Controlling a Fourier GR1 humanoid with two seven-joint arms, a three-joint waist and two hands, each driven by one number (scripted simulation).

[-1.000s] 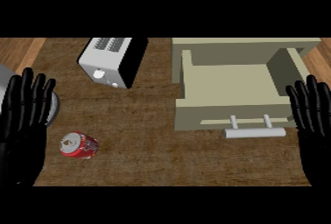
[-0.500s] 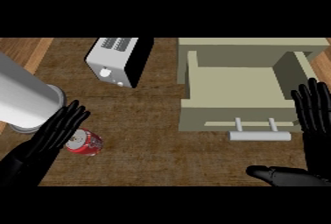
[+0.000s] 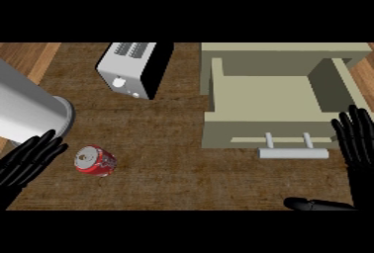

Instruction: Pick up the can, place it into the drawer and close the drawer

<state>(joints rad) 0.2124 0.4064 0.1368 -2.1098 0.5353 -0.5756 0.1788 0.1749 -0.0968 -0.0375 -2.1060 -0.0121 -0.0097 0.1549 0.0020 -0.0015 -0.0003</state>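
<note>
Look at the lower left of your head view: the red can (image 3: 95, 160) stands upright on the brown tabletop (image 3: 175, 163), its silver top facing up. Your left hand (image 3: 29, 160) sits just beside it on the left, palm down, with the fingers (image 3: 45, 148) straight and spread, pointing up and to the right. They hold nothing, and a narrow strip of tabletop shows between the fingertips and the can, so the two are apart. A large grey cylinder stands at the left edge above that hand.

At the far right edge you see your right hand (image 3: 358, 143) with its fingers up and straight, open and empty, resting just right of the drawer front. Its thumb (image 3: 314, 203) juts out to the left along the lower edge of the view.

The beige drawer (image 3: 266, 96) stands pulled open in the upper right, its tray bare inside. The pale handle (image 3: 294, 152) on the drawer front faces you, just left of the right hand. The can is well apart from the drawer, across the tabletop.

A white and black toaster (image 3: 135, 69) stands at the top, between the cylinder and the drawer, slots upward and a round knob on its near face.
</note>
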